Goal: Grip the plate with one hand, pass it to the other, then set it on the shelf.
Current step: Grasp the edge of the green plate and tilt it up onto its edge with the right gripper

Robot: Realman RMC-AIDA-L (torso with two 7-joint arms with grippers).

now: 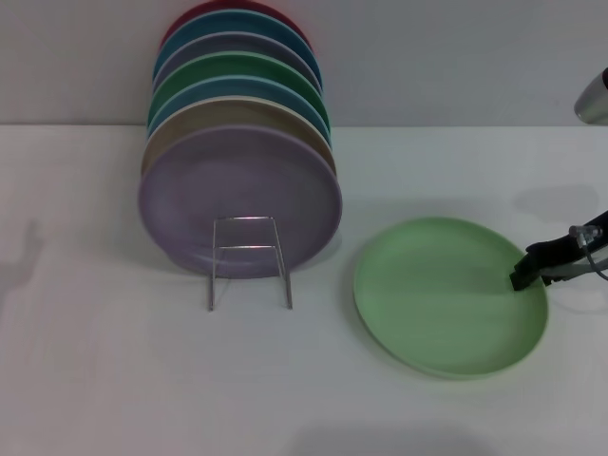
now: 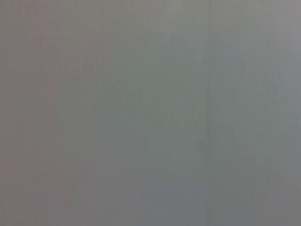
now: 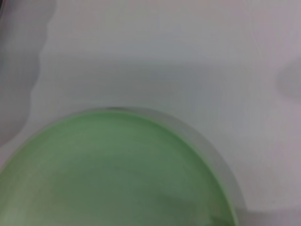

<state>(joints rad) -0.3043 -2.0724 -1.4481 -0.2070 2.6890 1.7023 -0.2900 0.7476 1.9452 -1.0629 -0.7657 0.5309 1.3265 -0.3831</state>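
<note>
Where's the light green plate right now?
In the head view the light green plate lies flat on the table, right of the wire rack, with the right claw at its right rim.

Row of plates standing on edge – lilac plate (image 1: 239, 197) frontmost, tan, blue, dark green, red behind – on white table (image 1: 114, 380)

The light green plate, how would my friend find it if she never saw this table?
Start at the row of colourful plates standing on edge in the wire rack on the white table. Look to the robot's right of it: the light green plate lies alone and flat, with the right gripper at its far-right rim. It is the only plate lying down.
</note>
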